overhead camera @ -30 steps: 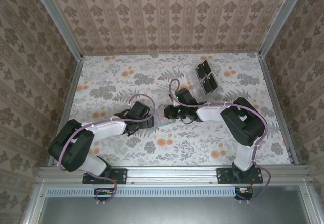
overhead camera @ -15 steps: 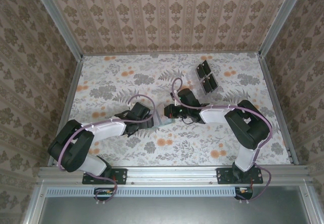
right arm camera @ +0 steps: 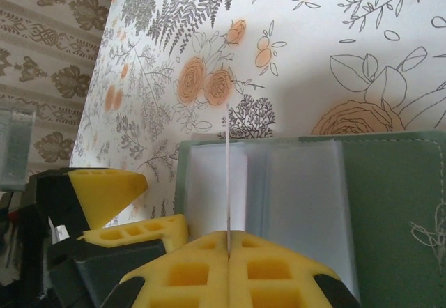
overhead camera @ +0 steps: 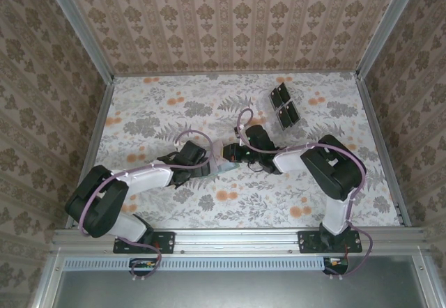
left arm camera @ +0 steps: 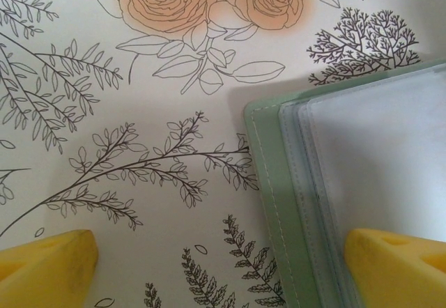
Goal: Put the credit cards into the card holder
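1. The card holder [overhead camera: 221, 168] lies open and flat on the flowered worktop [overhead camera: 139, 113], about mid-worktop, between the two tools. Its green cover is down and its clear sleeves face up.
2. The left tool [left arm camera: 223, 266] is spread wide and sits low at one end of the holder. In the left wrist view, one pad [left arm camera: 49, 263] is over bare worktop and the other [left arm camera: 397, 266] over the sleeve page. It is probably set there to pin the holder so it does not skate when a card is pushed in. Whether that pad actually presses on the sleeve cannot be told.
3. The right tool [right arm camera: 228, 242] has its pads pressed together, pinching one credit card [right arm camera: 228, 175] by its near edge. The card appears edge-on as a thin pale line, upright over the sleeves. It is likely held on edge so the free end can be fed into a sleeve mouth.
4. Hard to make out:
   - The card's face is not visible.
   - Whether its far edge touches a sleeve or has entered one cannot be told.
   - The sleeve openings are clear plastic over pale lining, so their lips barely show.
5. From above, the arms cover most of the holder, leaving a grey-green sliver. Where the remaining cards lie cannot be told.
6. The rack [overhead camera: 284, 106] of dark squares stands far right, well apart. Its contents are too small to make out.
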Tool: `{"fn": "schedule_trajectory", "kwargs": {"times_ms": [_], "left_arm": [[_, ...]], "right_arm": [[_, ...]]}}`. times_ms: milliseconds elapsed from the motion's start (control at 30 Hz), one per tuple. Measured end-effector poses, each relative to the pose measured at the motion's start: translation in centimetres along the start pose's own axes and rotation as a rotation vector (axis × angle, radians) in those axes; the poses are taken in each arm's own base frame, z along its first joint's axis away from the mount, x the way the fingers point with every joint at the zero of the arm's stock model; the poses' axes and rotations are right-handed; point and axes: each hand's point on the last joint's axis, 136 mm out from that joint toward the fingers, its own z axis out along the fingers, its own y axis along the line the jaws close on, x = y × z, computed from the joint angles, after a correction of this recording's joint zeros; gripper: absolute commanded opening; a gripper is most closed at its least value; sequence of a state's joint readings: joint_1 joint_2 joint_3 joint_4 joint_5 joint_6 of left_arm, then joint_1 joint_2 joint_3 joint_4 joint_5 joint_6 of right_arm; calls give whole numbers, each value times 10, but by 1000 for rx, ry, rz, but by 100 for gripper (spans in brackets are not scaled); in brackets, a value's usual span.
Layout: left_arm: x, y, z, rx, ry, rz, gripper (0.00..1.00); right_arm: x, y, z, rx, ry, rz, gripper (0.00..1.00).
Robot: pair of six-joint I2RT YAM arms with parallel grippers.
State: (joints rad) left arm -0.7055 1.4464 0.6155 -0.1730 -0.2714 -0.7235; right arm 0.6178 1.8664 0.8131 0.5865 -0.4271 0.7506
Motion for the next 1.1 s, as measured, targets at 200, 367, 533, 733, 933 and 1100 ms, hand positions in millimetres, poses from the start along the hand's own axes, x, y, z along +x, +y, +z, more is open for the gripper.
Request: {"fn": "schedule_trajectory", "kwargs": {"times_ms": [200,367,533,733,933,1100], "left_arm": [[0,0,0,-1,-1,0,100],[0,0,0,-2,-1,0,100],[0,1,0,-4,0,0,100],[0,1,0,-4,0,-2,100],[0,1,0,-6,1,-2,100],[0,3,0,-13,0,-1,100]], "right_arm": [[5,-7,4,-8,-8,20,0],[4,-7,7,-21,-21,25,0],[7,-11,8,-27,-24,26,0],[12,-11,6,-44,-22,35,0],[17,-12,7,-68,-19,50,0],[20,-11,8,-95,-10,62,0]]}}
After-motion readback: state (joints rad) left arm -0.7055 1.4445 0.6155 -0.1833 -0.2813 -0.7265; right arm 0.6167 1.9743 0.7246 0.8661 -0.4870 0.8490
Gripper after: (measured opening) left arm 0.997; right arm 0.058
